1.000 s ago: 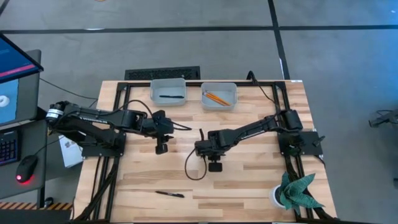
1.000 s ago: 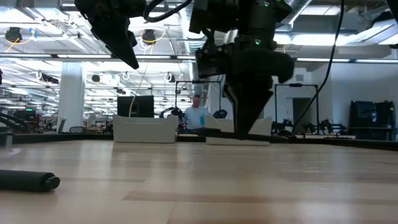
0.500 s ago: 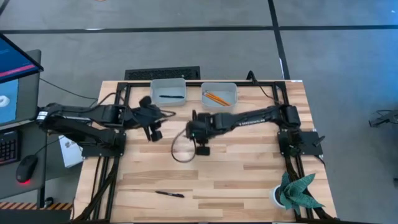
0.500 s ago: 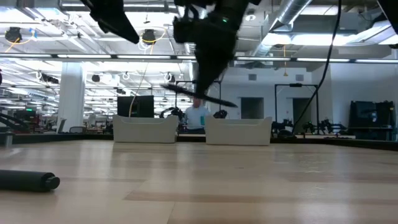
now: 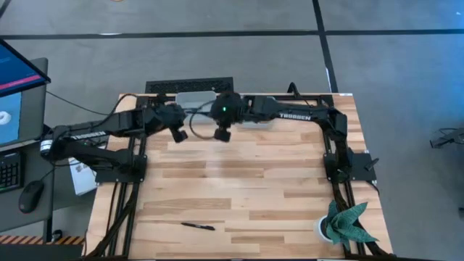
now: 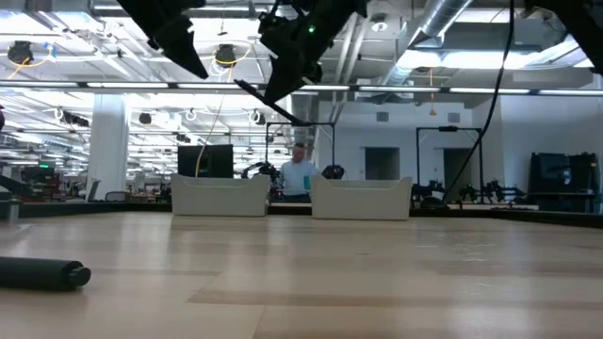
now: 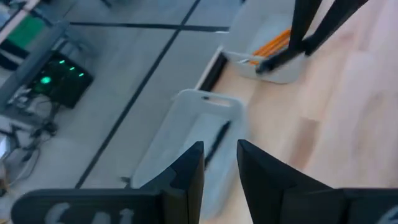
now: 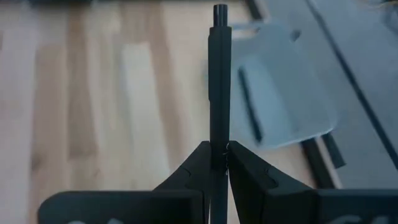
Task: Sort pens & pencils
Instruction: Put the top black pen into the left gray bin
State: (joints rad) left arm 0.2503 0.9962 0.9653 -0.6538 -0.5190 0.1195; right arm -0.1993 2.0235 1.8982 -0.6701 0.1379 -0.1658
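Between the right gripper's (image 8: 219,163) closed fingers a black pen (image 8: 219,81) stands clamped, now carried up from mid-table toward the bin (image 8: 283,93) ahead, which already holds one pen; release looks next. Left gripper (image 7: 219,167) hovers empty, fingers narrowly parted.

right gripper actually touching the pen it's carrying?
Touching. In the right wrist view the right gripper has both fingers pressed against the black pen, no gap either side, with the pen sticking out forward toward the gray bin.
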